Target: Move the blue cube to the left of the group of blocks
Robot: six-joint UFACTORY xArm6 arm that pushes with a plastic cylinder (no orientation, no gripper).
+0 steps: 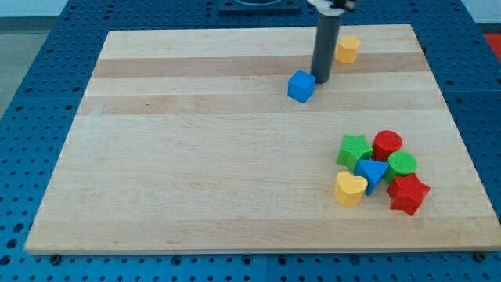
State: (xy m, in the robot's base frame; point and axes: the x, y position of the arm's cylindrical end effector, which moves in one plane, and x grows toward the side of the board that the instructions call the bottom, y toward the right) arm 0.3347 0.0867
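The blue cube (300, 85) sits on the wooden board (196, 157) in the upper middle of the view. My tip (321, 79) is right beside the cube's upper right side, touching or nearly touching it. The group of blocks lies at the view's lower right: a green star (354, 150), a red cylinder (387, 144), a green cylinder (402, 164), a blue triangle (373, 171), a yellow heart (349, 189) and a red star (408, 194). The blue cube is well above and to the left of this group.
A yellow hexagonal block (347, 48) stands alone near the board's top edge, just right of the rod. The board lies on a blue perforated table (31, 94).
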